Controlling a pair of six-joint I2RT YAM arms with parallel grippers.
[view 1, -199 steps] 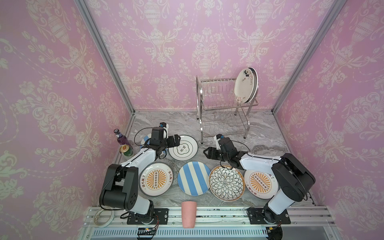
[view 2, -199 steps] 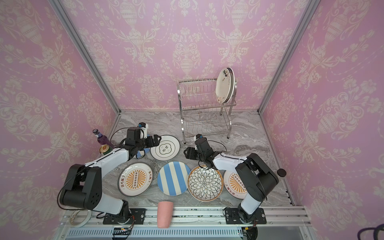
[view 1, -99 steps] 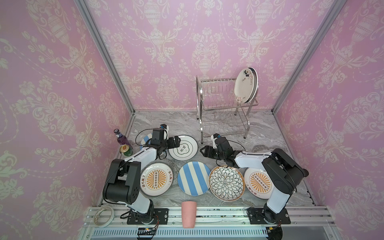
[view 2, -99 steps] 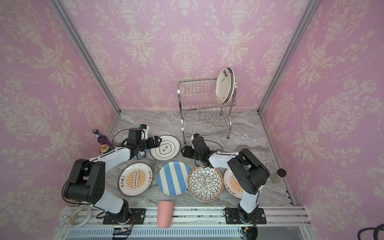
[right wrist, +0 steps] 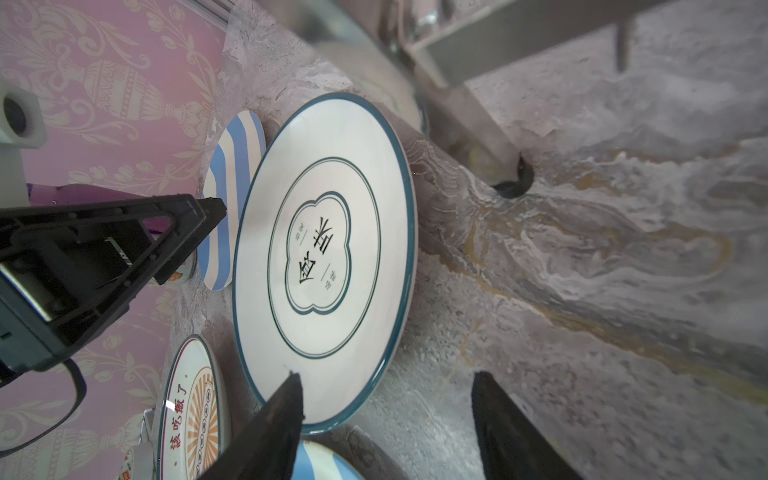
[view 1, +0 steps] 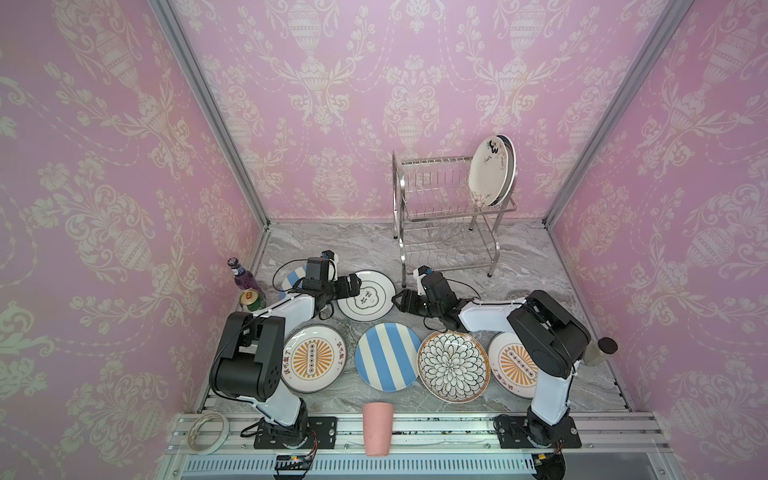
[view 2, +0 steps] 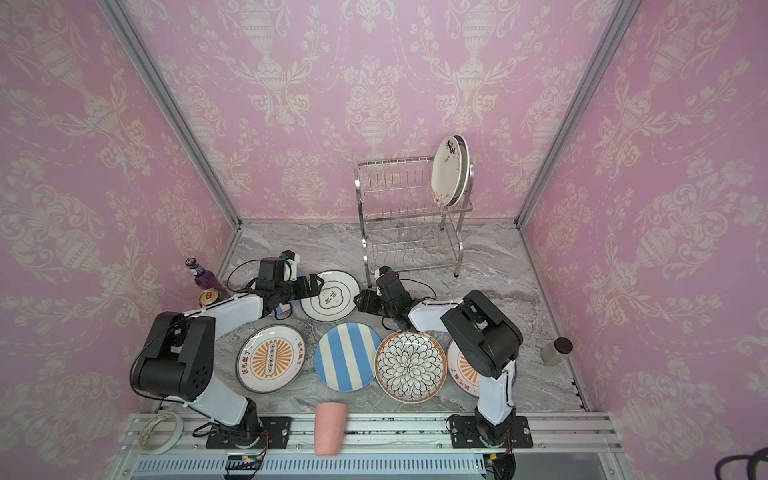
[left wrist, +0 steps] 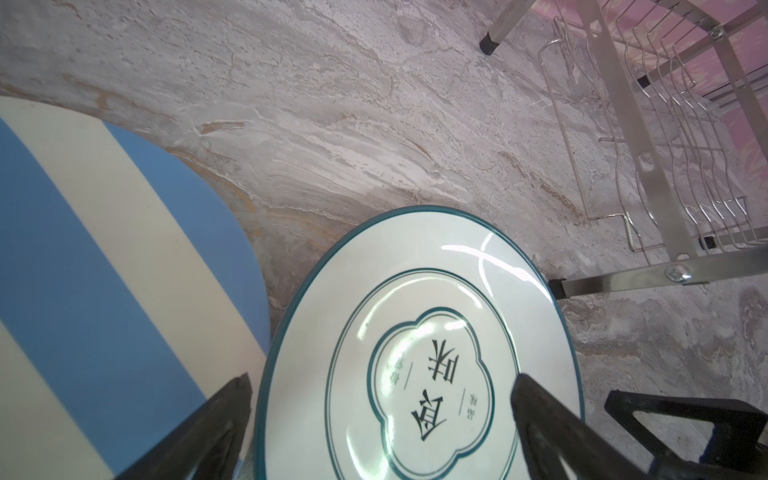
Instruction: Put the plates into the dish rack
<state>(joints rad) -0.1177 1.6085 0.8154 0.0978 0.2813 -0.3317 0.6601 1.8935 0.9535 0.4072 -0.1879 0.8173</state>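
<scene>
Our right gripper has slid closer to the black-ringed plate, which lies flat just in front of the dish rack — jaws spread, one over its rim. Our left gripper waits agape at the opposite rim — nothing is grasped yet, so the lift remains.

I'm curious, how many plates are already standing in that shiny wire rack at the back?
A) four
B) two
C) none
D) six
B: a cream floral plate and a second plate close behind it stand upright at one end of the upper tier of the dish rack; the other slots hold nothing.
</scene>
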